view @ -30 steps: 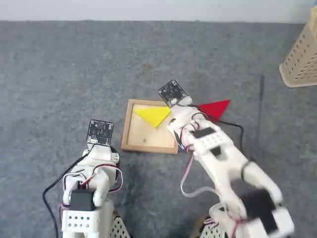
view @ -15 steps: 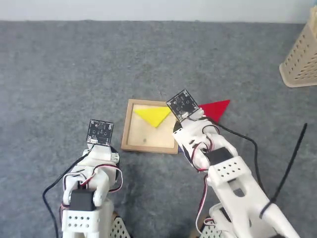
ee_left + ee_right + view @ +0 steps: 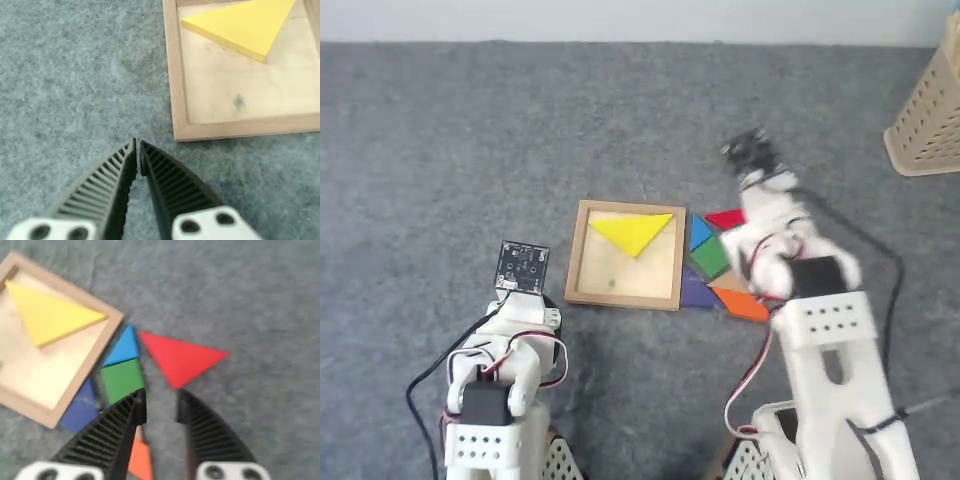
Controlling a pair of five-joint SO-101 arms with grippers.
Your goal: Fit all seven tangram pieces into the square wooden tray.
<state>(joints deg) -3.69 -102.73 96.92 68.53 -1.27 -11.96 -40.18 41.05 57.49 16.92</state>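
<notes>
The square wooden tray (image 3: 583,250) lies mid-table with a yellow triangle (image 3: 631,232) in its far part. Against its right side lie a blue triangle (image 3: 700,232), a red triangle (image 3: 724,218), a green square (image 3: 710,257), a purple piece (image 3: 695,292) and an orange piece (image 3: 740,302). My right gripper (image 3: 160,402) hangs open and empty above the carpet, between the green square (image 3: 121,380) and the red triangle (image 3: 180,359). The left gripper (image 3: 137,146) is shut, empty, just off the tray's near left corner (image 3: 180,134).
A woven basket (image 3: 930,110) stands at the far right edge. A black cable (image 3: 880,250) loops off the right arm (image 3: 790,270). Open grey carpet lies around the tray to the left and far side.
The right arm swung from over the tray's right edge out to the right, uncovering the coloured pieces beside the tray. The left arm has not moved.
</notes>
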